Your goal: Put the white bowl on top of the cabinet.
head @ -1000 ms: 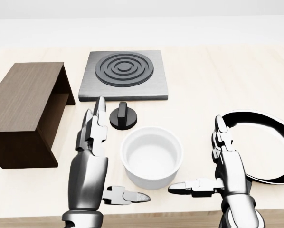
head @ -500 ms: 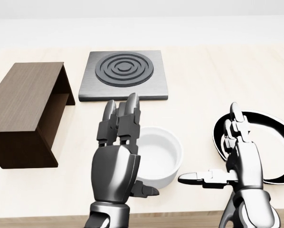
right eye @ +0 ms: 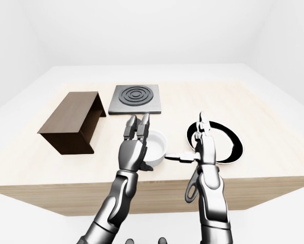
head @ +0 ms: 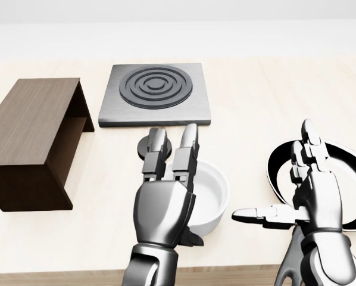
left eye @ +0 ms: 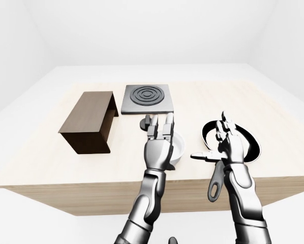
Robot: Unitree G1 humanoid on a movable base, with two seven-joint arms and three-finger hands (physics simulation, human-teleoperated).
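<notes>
One worktop [head: 273, 89] carries one white bowl [head: 214, 190], one dark wooden cabinet [head: 29, 137], one grey stove plate [head: 157, 95] with a single ringed burner, one black knob [head: 147, 145] and one black pan [head: 344, 179] with one handle. Two robot hands show, a left hand [head: 163, 211] and a right hand [head: 318, 196]. Each of the two shows three fingers, which makes six in all, and no kind of thing on the worktop appears more than once.
</notes>
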